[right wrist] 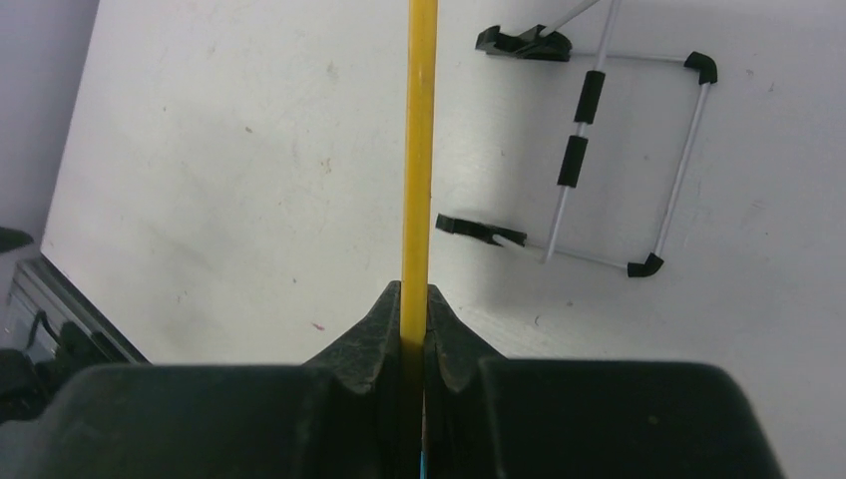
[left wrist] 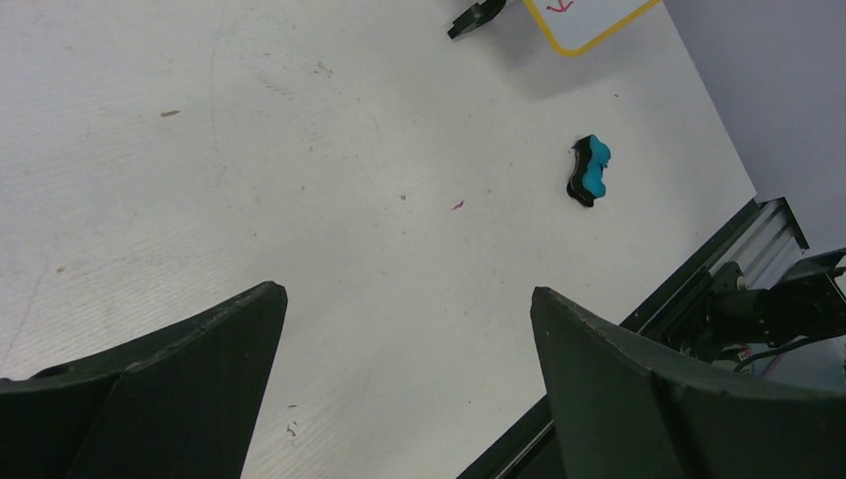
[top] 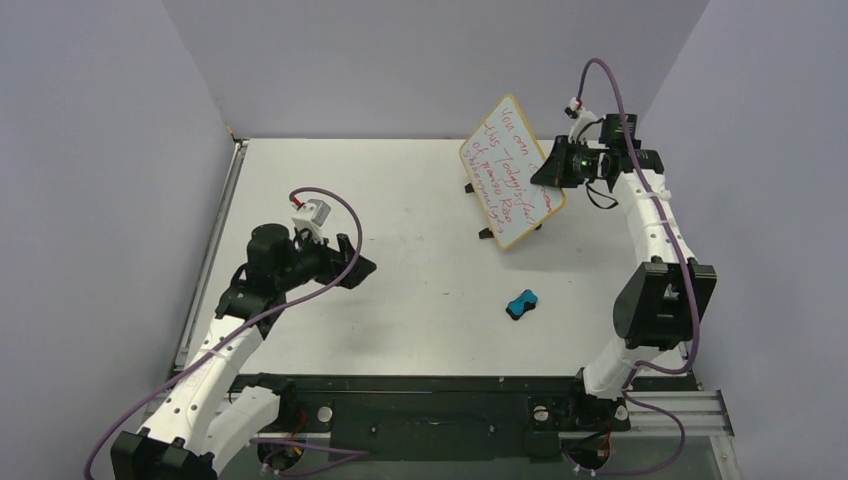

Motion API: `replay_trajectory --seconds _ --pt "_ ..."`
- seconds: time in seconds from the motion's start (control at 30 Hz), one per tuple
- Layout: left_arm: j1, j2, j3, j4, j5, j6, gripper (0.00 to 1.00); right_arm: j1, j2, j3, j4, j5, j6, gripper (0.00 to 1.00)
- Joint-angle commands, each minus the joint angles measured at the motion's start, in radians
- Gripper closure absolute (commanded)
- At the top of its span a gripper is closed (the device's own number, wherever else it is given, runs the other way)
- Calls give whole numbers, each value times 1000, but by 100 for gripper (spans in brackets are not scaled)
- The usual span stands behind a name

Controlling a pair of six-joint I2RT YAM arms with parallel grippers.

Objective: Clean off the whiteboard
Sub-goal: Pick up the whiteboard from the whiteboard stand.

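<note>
Whiteboard (top: 508,170) gripped at the far right of the tabletop (top: 400,200).
The board, covered in red handwriting, is clamped by its yellow frame edge in the closed right jaws, with its wire stand (right wrist: 619,160) seen on the tabletop below. The left jaws are held wide open and empty at the left. A blue eraser (top: 521,302) lies nearer, apart.

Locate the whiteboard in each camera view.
Top external: whiteboard upper right, beside the right gripper.
Left wrist: one whiteboard corner at the top edge.
Right wrist: whiteboard edge-on, centre, pinched in the right gripper.
Shared landmark: the stand's black foot.
</note>
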Motion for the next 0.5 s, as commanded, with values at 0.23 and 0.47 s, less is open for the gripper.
replay_trajectory --seconds 0.23,0.47 --pt "-139 -41 -65 252 64 -147 8 112 -199 -55 -322 -24 -474 100" --pt "-441 58 -156 529 -213 -200 8 195 -171 -56 -349 62 -549 100"
